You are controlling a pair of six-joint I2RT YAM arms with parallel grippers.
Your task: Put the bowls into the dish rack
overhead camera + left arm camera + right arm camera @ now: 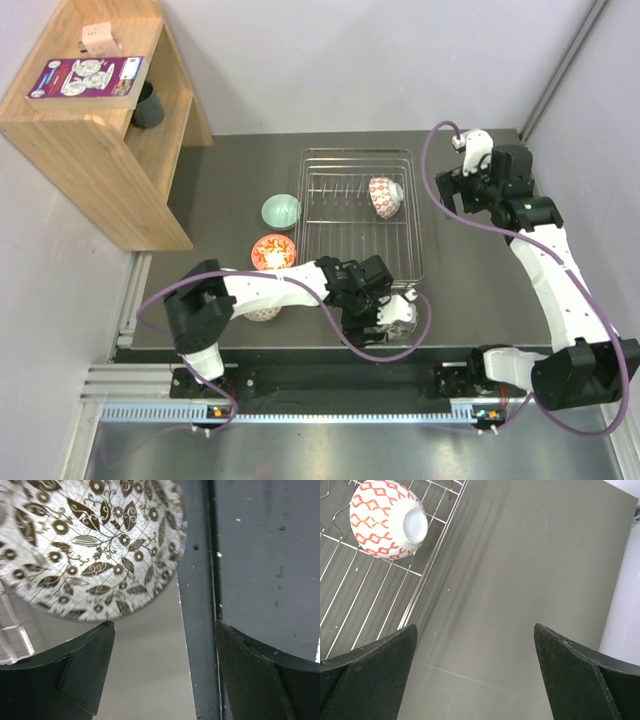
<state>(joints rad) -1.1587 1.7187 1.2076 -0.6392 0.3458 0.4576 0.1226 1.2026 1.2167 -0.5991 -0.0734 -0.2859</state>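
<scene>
Loading is barely begun: one red-patterned bowl (pixel 385 197) stands in the dish rack (pixel 330 160) while the mint bowl (pixel 281 211) and floral bowl (pixel 272 252) wait beside it, as the left gripper (pixel 164 625) (jaws wide, empty, like the right gripper (pixel 475 627)) hovers at the grey-white bowl (pixel 90 545) on the table (pixel 240 160).

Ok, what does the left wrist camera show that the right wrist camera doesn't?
Only the left wrist: the grey-white leaf-patterned bowl, close up just beyond the left gripper. Only the right wrist: the red-patterned bowl tipped on its side in the dish rack, ahead of the right gripper. Both: the dark table and open fingers with nothing between them.
</scene>
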